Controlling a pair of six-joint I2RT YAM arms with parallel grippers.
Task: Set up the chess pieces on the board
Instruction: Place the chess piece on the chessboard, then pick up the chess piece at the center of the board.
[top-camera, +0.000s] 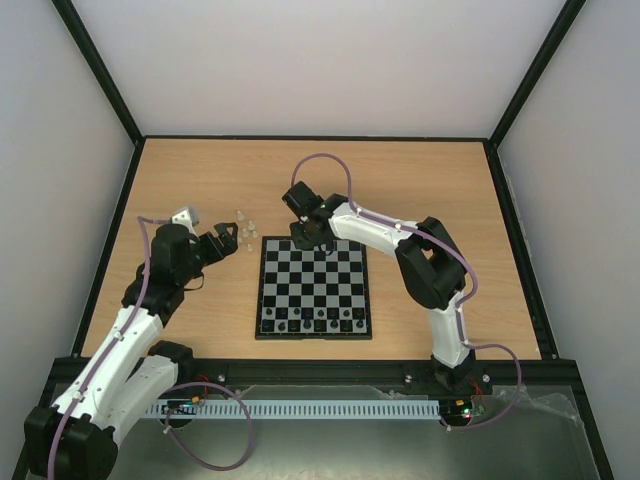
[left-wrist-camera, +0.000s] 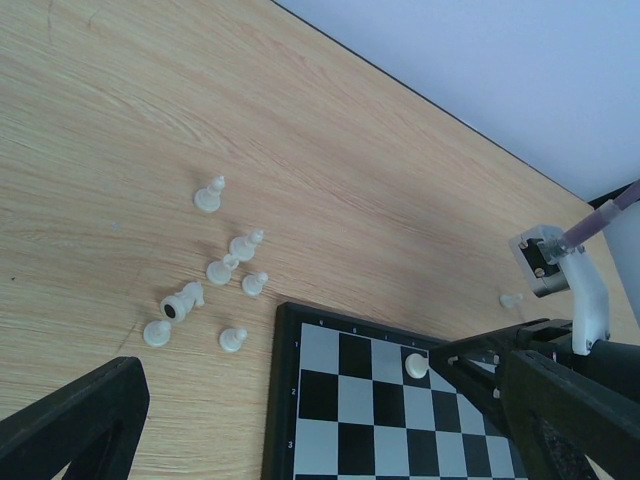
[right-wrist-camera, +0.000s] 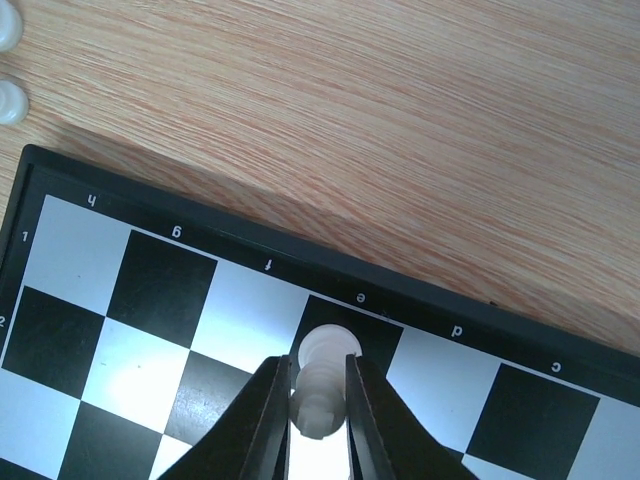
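Observation:
The board (top-camera: 315, 288) lies mid-table, black and light-grey, with black pieces along its near rows. My right gripper (top-camera: 304, 238) is at the board's far edge, shut on a whitish chess piece (right-wrist-camera: 323, 385) whose base rests on the black e square of the far row. That piece also shows in the left wrist view (left-wrist-camera: 416, 364). Several loose whitish chess pieces (left-wrist-camera: 228, 268) lie on the wood off the board's far left corner, one on its side (left-wrist-camera: 181, 301). My left gripper (top-camera: 228, 240) is open and empty, hovering beside that cluster (top-camera: 243, 226).
One more whitish piece (left-wrist-camera: 511, 299) stands on the wood beyond the board's far edge. Black frame rails (top-camera: 105, 230) bound the table left, right and back. The board's border (left-wrist-camera: 277, 400) sits close to the loose pieces.

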